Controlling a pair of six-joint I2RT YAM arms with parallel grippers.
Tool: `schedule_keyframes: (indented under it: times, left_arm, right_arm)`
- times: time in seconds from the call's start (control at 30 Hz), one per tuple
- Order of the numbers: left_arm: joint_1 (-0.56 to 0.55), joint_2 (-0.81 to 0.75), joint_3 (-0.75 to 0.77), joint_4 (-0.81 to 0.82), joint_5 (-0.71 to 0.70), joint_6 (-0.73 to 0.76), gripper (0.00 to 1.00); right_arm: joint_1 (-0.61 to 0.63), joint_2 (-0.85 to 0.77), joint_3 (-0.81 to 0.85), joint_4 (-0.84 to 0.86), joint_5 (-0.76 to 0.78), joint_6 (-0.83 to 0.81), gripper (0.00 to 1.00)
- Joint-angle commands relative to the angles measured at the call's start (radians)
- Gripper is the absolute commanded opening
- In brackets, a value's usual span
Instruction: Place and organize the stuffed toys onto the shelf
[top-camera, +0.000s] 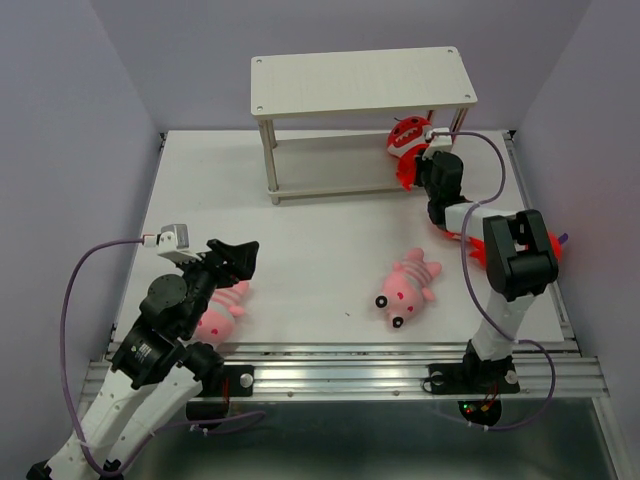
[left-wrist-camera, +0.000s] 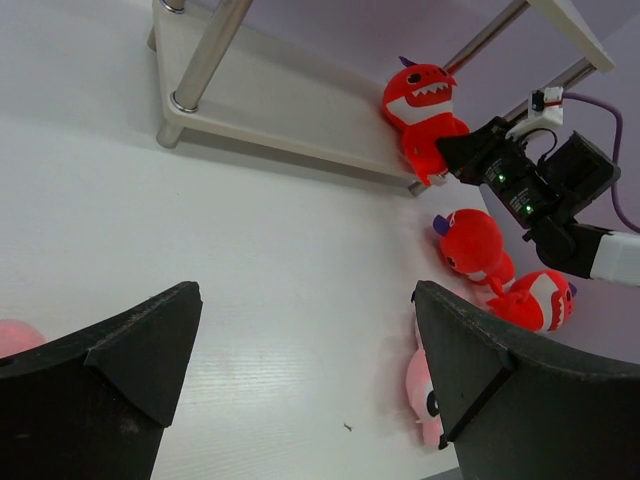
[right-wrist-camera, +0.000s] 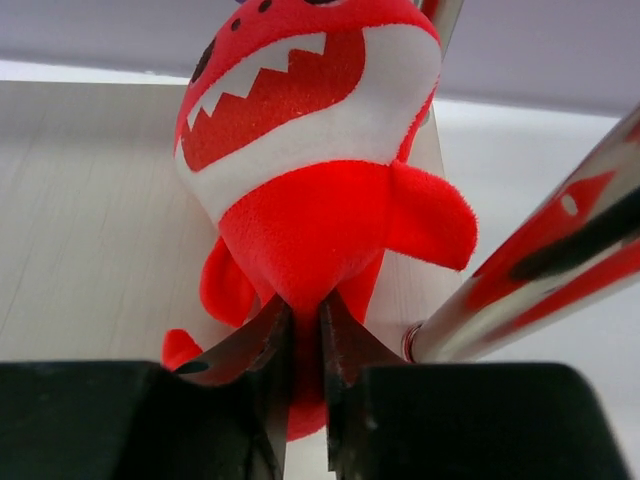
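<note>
Shelf (right-wrist-camera: 100, 220), right tool (right-wrist-camera: 302, 312) nipping red monster (right-wrist-camera: 310, 210), left tool (left-wrist-camera: 305, 295) wide open, empty, pink toy (top-camera: 222, 320) half-covered

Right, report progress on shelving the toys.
Done: nothing is released yet; the shelf has no toy on top. In hand: one red toy sits at the lower board's right end, the right gripper pinching its base. Left: two red toys beside the right arm and two pink toys lie on the table; the left gripper hangs open, empty.
</note>
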Motion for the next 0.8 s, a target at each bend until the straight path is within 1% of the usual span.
schedule_keyframes:
  times: [0.0,0.1,0.17,0.23,0.27,0.4,0.63,0.67,0.7,0.73,0.77]
  left_arm:
    - [0.003,-0.017,-0.005,0.018,0.006,-0.011,0.99]
    - [0.003,-0.025,-0.009,0.020,0.013,-0.019,0.99]
    - [0.003,-0.030,-0.018,0.024,0.021,-0.023,0.99]
    - [0.003,-0.034,-0.024,0.027,0.027,-0.026,0.99]
    - [0.003,-0.036,-0.026,0.029,0.029,-0.026,0.99]
    - [0.003,-0.042,-0.031,0.032,0.038,-0.026,0.99]
    - [0.003,-0.047,-0.032,0.040,0.075,-0.028,0.99]
    - [0.003,-0.046,-0.034,0.040,0.079,-0.028,0.99]
    - [0.003,-0.046,-0.034,0.040,0.084,-0.028,0.99]
    - [0.003,-0.046,-0.032,0.040,0.092,-0.028,0.99]
    - [0.003,-0.048,-0.034,0.041,0.104,-0.029,0.99]
  right_arm:
    - [-0.002,0.028,0.057,0.112,0.038,-0.004,0.23]
    - [-0.002,0.036,0.059,0.114,0.044,-0.016,0.35]
    - [-0.002,0.032,0.053,0.115,0.052,-0.025,0.45]
    - [-0.002,0.019,0.036,0.120,0.052,-0.031,0.49]
    - [-0.002,0.012,0.028,0.123,0.049,-0.033,0.54]
    - [-0.002,-0.050,-0.016,0.144,0.047,-0.039,0.68]
    - [-0.002,-0.152,-0.081,0.143,0.035,-0.039,0.82]
    - [-0.002,-0.177,-0.087,0.138,0.033,-0.039,0.83]
    - [-0.002,-0.191,-0.093,0.131,0.030,-0.039,0.87]
    - [-0.002,-0.203,-0.104,0.109,0.021,-0.041,0.88]
    - [-0.002,-0.230,-0.108,0.095,0.015,-0.047,0.93]
